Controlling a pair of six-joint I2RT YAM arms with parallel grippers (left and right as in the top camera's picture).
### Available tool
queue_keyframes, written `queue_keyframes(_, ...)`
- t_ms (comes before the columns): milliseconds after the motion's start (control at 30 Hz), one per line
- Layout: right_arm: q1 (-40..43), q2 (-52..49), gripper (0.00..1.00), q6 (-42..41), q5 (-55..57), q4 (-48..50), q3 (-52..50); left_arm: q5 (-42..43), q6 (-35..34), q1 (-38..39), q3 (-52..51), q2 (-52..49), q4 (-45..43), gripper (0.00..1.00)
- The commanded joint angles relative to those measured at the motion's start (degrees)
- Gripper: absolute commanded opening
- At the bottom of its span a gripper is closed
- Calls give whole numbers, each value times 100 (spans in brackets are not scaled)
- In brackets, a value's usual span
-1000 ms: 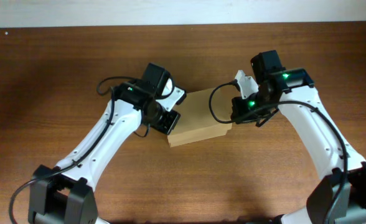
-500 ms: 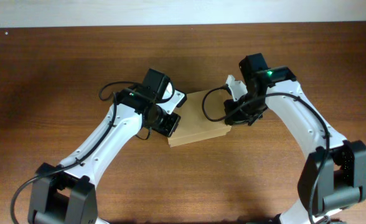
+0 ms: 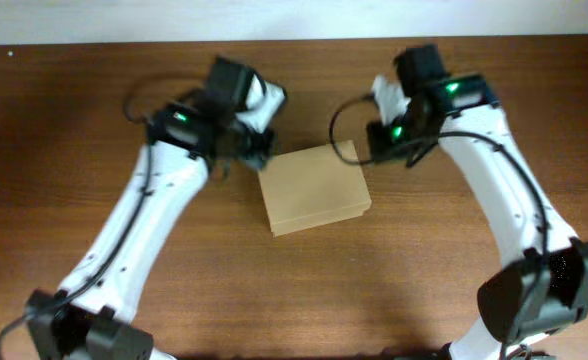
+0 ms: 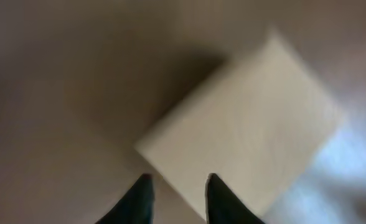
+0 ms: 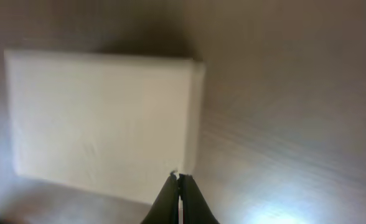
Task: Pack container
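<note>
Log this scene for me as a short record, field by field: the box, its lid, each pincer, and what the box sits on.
container: tan cardboard, lying flat
support: wooden table
lid: down, container looks closed
left pincer: fingers apart, nothing between them
right pincer: shut, empty
grip: neither pincer holds the container
picture quality: both wrist views blurred

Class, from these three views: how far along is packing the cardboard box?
Done, seemingly: the small tan cardboard box sits on the brown wooden table with its flap lid down flat; contents are hidden. In hand: nothing; the left tool is open and empty, the right tool shut on nothing, neither gripping the box. Left: probably little, perhaps only withdrawing.
</note>
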State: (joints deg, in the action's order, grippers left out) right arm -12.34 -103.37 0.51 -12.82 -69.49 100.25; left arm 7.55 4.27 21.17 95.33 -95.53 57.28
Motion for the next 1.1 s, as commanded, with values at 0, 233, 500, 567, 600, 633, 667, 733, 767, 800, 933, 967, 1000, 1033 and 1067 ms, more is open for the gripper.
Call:
queue_keyframes(0, 208, 295, 4, 57, 782, -328, 1429, -1049, 52, -306, 1176, 343, 280, 38)
queue_keyframes(233, 382, 295, 4, 55, 1515, -1506, 3987, -1663, 551, -938, 2691, 343, 981, 41)
queue_keyframes(500, 374, 1248, 4, -57, 1659, -1886, 4435, -1790, 614, -1246, 2822, 887, 1392, 41)
queue_keyframes(567, 374, 1622, 4, -107, 1860, -1853, 4288, -2065, 638, -1246, 2686, 1255, 1384, 41)
queue_keyframes(600, 374, 1867, 4, -151, 2033, -1814, 4151, -2214, 636, -1246, 2573, 1491, 1344, 41)
queue_keyframes(633, 374, 2087, 4, -164, 2188, -1768, 4000, -2347, 636, -1246, 2422, 1770, 1294, 41)
queue_keyframes(667, 374, 2347, 4, -166, 2389, -1700, 3794, -2430, 638, -1246, 2234, 2063, 1250, 41)
queue_keyframes(733, 374, 2822, 4, -275, 2688, -1613, 3351, -2544, 636, -1246, 1812, 2623, 1167, 41)
queue_keyframes(767, 374, 3008, 4, -275, 2728, -1626, 3161, -2594, 636, -1246, 1580, 2883, 1119, 41)
queue_keyframes(800, 374, 3182, 4, -295, 2726, -1674, 2962, -2662, 636, -1246, 1281, 3165, 1073, 41)
queue_keyframes(933, 374, 3790, 4, -474, 2702, -2406, 2218, -2970, 601, -1246, -168, 4194, 1005, 41)
queue_keyframes(967, 374, 3932, 4, -597, 2691, -2559, 2028, -2966, 533, -1246, -557, 4411, 968, 42)
queue_keyframes(1000, 372, 4083, 4, -667, 2629, -2597, 1840, -2968, 455, -1246, -931, 4607, 940, 42)
queue_keyframes(1033, 372, 4251, 4, -662, 2590, -2594, 1631, -2966, 393, -1246, -1250, 4767, 907, 42)
queue_keyframes(1067, 372, 4494, 4, -660, 2599, -2559, 1342, -2968, 304, -1246, -1617, 4944, 850, 43)
